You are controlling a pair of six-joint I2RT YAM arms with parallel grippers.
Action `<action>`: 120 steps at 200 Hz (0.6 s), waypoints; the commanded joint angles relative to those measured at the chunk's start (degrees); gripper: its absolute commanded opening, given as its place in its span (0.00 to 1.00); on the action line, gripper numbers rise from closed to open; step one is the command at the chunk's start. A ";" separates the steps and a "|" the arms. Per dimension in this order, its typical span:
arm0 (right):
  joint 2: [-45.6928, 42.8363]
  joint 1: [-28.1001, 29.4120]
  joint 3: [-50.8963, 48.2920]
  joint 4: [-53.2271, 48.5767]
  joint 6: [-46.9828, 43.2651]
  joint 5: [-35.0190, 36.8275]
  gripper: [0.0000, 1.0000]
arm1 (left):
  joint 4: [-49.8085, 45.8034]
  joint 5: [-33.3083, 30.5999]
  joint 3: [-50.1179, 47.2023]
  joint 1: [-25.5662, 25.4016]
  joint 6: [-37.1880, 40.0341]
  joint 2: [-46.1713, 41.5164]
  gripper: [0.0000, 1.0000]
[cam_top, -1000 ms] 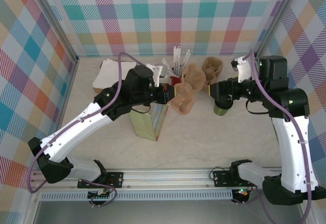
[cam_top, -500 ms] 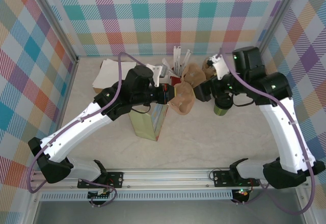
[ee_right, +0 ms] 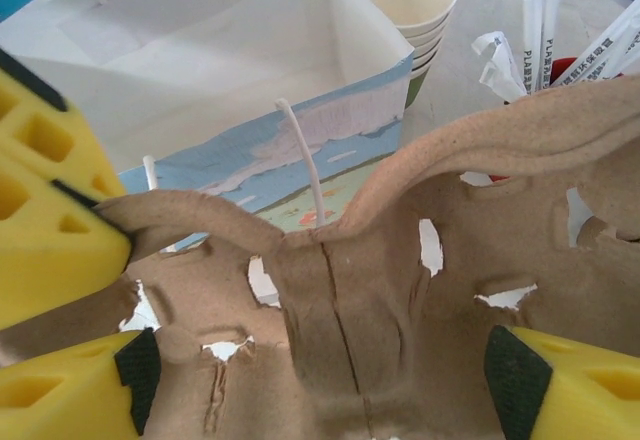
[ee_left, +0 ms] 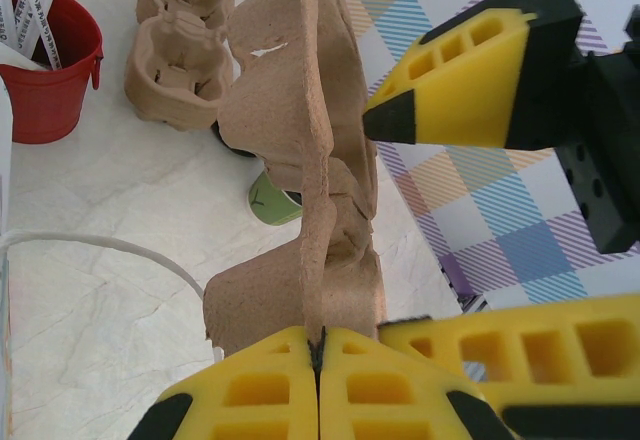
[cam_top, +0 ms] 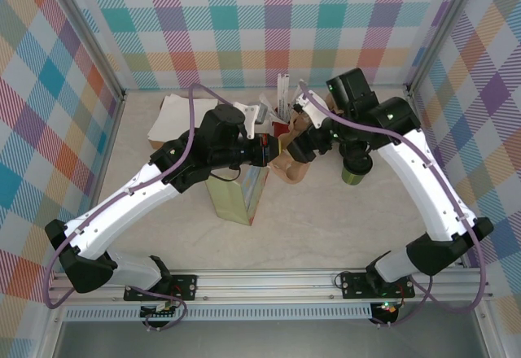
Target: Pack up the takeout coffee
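Left gripper (ee_left: 318,360) was clamped shut on the pulp cup carrier (ee_left: 300,110). Right gripper (ee_right: 325,380) stood open astride it (a finger either side). Takeout coffee (cam_top: 353,172) stood on the table (cam_top: 326,228), right of centre.

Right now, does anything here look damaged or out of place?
Yes. The brown pulp cup carrier has ragged tears and a crack down its middle. The left end effector pinches its edge, holding it on edge above the table rather than flat.
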 commanded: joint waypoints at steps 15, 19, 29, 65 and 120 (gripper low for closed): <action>1.33 0.30 1.55 -1.52 -2.50 -0.11 0.77 | -0.32 0.84 2.61 -0.69 0.62 -0.74 0.00; 1.43 0.25 1.47 -1.46 -2.50 -0.15 0.76 | -0.36 0.87 2.64 -0.65 0.61 -0.58 0.00; 1.59 0.30 1.26 -1.35 -2.59 -0.44 0.75 | -0.42 0.97 2.82 -0.65 0.64 -0.52 0.00; 1.82 0.30 0.63 -1.30 -2.68 -1.24 0.62 | -0.50 1.09 3.18 -0.66 0.49 -0.21 0.00; 1.73 0.42 0.14 -1.17 -2.80 -2.04 0.51 | -0.49 1.16 3.33 -0.65 0.39 -0.08 0.00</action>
